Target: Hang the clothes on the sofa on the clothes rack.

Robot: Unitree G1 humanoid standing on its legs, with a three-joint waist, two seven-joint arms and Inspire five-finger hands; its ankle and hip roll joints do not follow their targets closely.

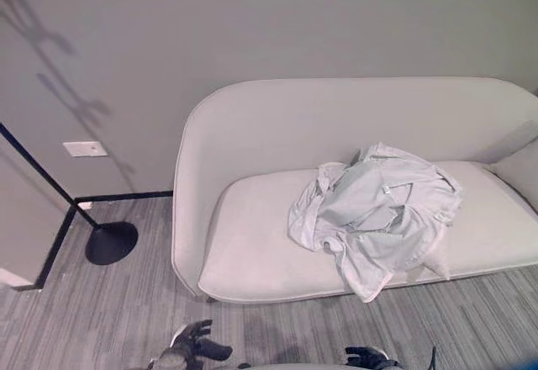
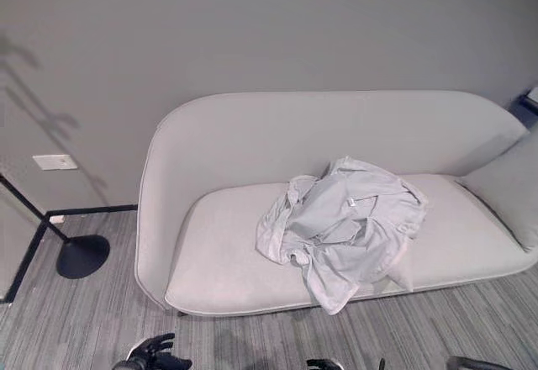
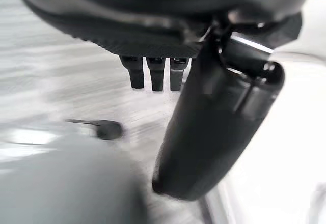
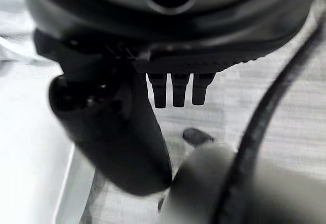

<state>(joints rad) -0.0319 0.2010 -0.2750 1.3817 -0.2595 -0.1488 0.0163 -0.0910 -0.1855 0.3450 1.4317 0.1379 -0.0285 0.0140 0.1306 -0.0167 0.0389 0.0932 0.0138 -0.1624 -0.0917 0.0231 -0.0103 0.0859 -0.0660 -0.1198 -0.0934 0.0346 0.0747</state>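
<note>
A crumpled pale grey garment [image 1: 376, 212] lies on the seat of the light grey sofa [image 1: 252, 244], near its middle, with one corner hanging over the front edge. The clothes rack's black pole and round base [image 1: 111, 242] stand on the floor left of the sofa. My left hand [image 1: 195, 342] hangs low in front of the sofa's left end, open and empty, its fingers [image 3: 152, 76] straight. My right hand [image 1: 367, 356] is low below the garment, also open with straight fingers [image 4: 175, 89]. Both are well short of the garment.
A grey cushion [image 2: 508, 185] leans at the sofa's right end. A white wall plate [image 1: 85, 148] sits on the grey wall above the black baseboard. Striped grey carpet [image 1: 101, 319] runs between me and the sofa.
</note>
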